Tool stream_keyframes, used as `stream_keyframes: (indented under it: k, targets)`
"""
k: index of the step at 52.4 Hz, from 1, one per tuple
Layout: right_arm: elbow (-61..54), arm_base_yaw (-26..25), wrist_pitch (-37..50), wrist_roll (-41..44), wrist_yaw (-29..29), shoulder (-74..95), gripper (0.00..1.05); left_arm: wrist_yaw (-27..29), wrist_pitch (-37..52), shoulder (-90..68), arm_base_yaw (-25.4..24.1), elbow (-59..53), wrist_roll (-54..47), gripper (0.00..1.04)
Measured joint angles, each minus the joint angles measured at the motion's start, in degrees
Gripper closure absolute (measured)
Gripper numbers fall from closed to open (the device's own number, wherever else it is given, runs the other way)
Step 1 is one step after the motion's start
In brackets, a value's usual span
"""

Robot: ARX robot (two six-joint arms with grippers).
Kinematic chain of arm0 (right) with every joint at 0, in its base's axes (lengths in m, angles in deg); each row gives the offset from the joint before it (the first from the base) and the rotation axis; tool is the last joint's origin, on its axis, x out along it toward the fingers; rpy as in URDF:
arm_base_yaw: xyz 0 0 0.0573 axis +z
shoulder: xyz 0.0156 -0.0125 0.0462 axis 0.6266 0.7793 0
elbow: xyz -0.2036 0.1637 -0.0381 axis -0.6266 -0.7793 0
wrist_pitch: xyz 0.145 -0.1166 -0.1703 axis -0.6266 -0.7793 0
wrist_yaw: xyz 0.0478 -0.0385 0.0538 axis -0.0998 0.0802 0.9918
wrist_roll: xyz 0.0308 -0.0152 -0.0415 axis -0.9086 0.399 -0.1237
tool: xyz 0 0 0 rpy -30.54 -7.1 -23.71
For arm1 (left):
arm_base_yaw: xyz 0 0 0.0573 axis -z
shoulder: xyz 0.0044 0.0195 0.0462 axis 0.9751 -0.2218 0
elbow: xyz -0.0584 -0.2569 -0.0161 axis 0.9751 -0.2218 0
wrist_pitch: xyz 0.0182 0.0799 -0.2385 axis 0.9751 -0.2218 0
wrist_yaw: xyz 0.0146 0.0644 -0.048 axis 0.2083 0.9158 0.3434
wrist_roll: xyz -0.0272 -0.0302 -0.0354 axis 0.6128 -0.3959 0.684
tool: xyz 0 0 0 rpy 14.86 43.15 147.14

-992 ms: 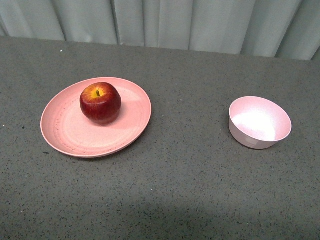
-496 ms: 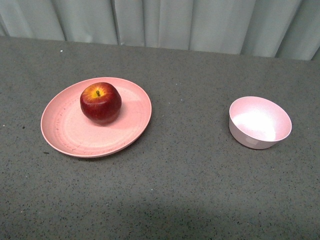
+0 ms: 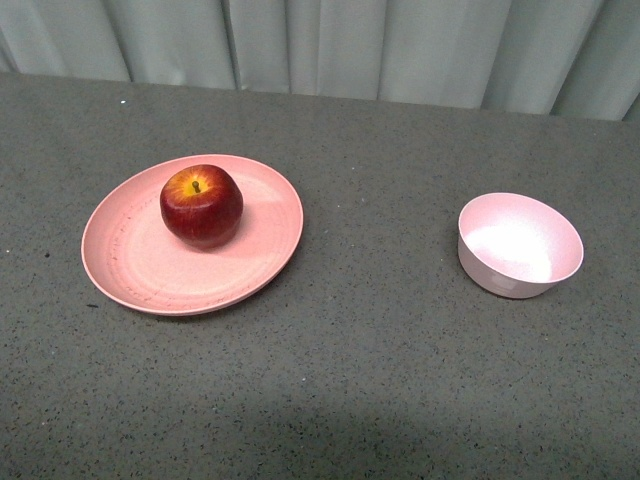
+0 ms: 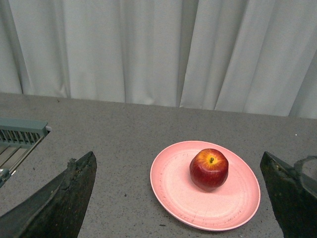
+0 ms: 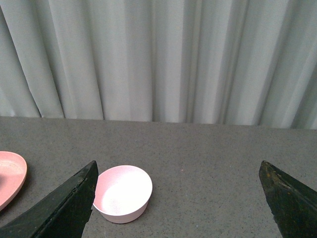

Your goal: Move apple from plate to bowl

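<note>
Starting out, the apple (image 3: 201, 205) sits on the plate (image 3: 130, 262) at left, bowl (image 3: 520, 245) empty at right, left gripper (image 4: 177, 163) and right gripper (image 5: 177, 166) both spread wide; next, the right one likely must descend to the bowl.

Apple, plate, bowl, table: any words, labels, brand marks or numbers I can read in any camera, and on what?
None: no text can be read in any view.
The apple, plate and bowl show no sticker, print or brand mark on the sides in view.
The table, curtain and slatted grey piece in the left wrist view are plain, no label.
</note>
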Motion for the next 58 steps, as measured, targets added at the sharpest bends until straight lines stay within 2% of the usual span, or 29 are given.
stream_keyframes:
  k: [20,22,25,32,37,44,58]
  targets:
    - [0.00,0.02,-0.04,0.02,-0.11,0.04,0.09,0.00,0.00,0.00,0.02,0.00,0.00,0.07]
    - [1.09,0.59,-3.26,2.29,-2.40,1.40,0.09,0.00,0.00,0.00,0.00,0.00,-0.02,0.07]
    - [3.04,1.44,-5.42,7.34,-4.13,8.33,0.09,0.00,0.00,0.02,0.00,0.00,0.00,0.07]
    - [6.27,3.32,3.93,12.68,-1.88,27.12,0.09,0.00,0.00,0.02,0.00,0.00,-0.02,0.07]
    - [12.83,5.99,11.52,14.71,0.26,47.23,0.09,0.00,0.00,0.02,0.00,0.00,-0.02,0.07]
    - [18.86,8.63,15.32,18.45,1.66,65.31,0.09,0.00,0.00,0.02,0.00,0.00,0.00,0.07]
    - [31.15,11.15,12.61,19.54,3.98,87.60,0.09,0.00,0.00,0.02,0.00,0.00,0.00,0.07]
